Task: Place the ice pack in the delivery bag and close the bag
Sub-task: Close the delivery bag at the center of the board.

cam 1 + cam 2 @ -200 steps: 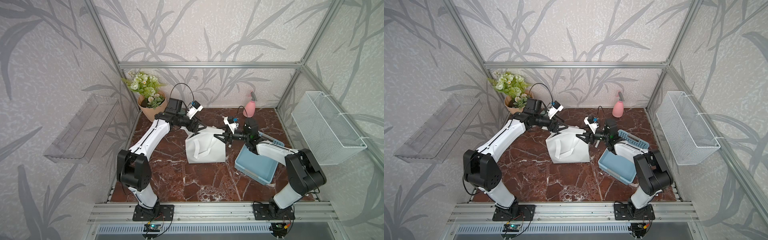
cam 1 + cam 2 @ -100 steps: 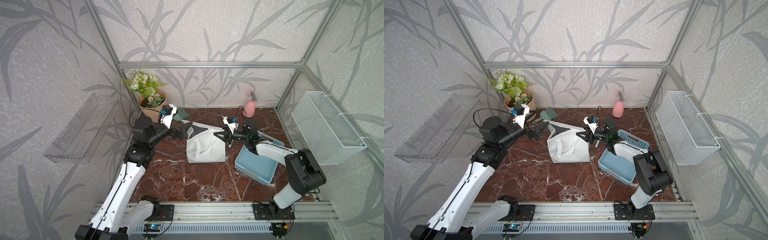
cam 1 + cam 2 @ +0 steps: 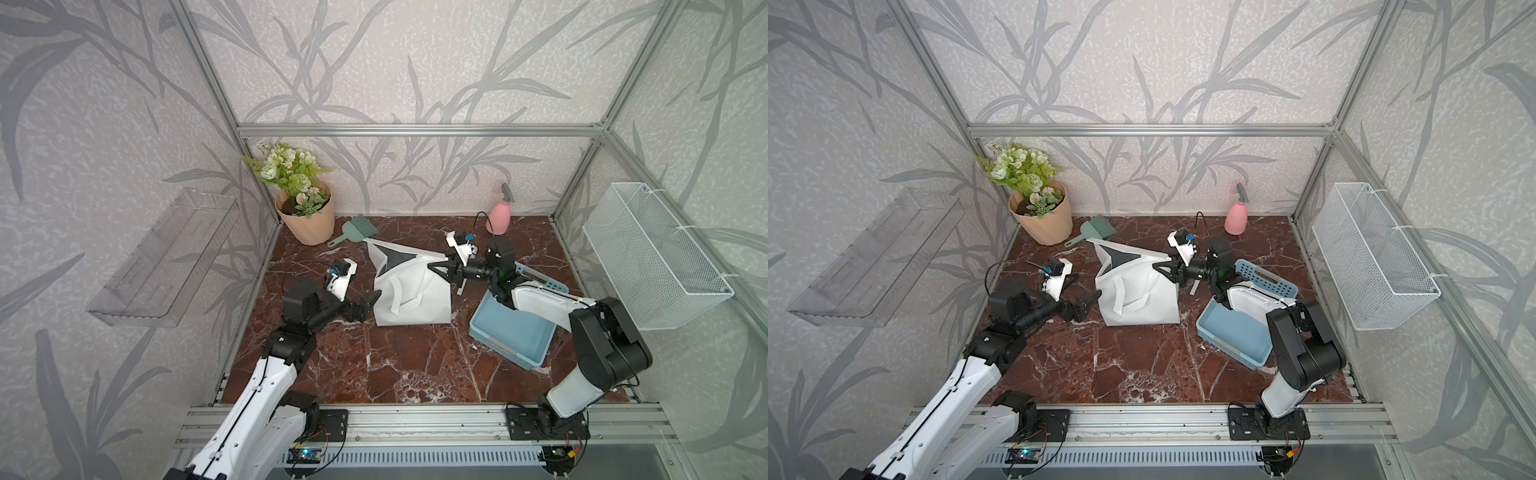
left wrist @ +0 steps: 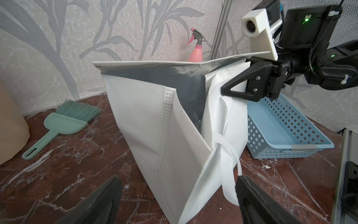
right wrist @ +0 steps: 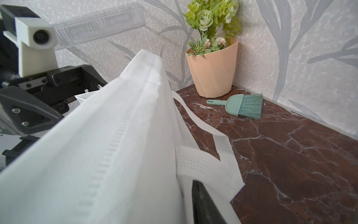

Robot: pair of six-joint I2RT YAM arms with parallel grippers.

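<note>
The white delivery bag (image 3: pixel 411 291) (image 3: pixel 1138 291) stands mid-table, its mouth gaping and the grey lining (image 4: pixel 174 81) showing. The ice pack is hidden from every view. My left gripper (image 3: pixel 368 303) (image 3: pixel 1088 301) (image 4: pixel 178 182) is raised beside the bag's left corner, open wide with nothing in it; a loose handle strap (image 4: pixel 228 174) hangs by one finger. My right gripper (image 3: pixel 438 268) (image 3: pixel 1160 268) (image 4: pixel 224 90) is partly closed on the bag's upper right rim. In the right wrist view the white fabric (image 5: pixel 116 145) fills the jaws and only one black finger (image 5: pixel 203 205) shows.
A blue perforated tray (image 3: pixel 498 347) (image 4: pixel 280 135) sits right of the bag, under my right arm. At the back are a flower pot (image 3: pixel 307 216), a green hand brush (image 3: pixel 357 230) and a pink spray bottle (image 3: pixel 498 212). A wire basket (image 3: pixel 648 257) and a clear shelf (image 3: pixel 166 257) hang on the side walls.
My left arm has pulled back from over the bag's mouth to its left side, jaws opening wide. The right gripper stayed at the bag's rim and closed further.
</note>
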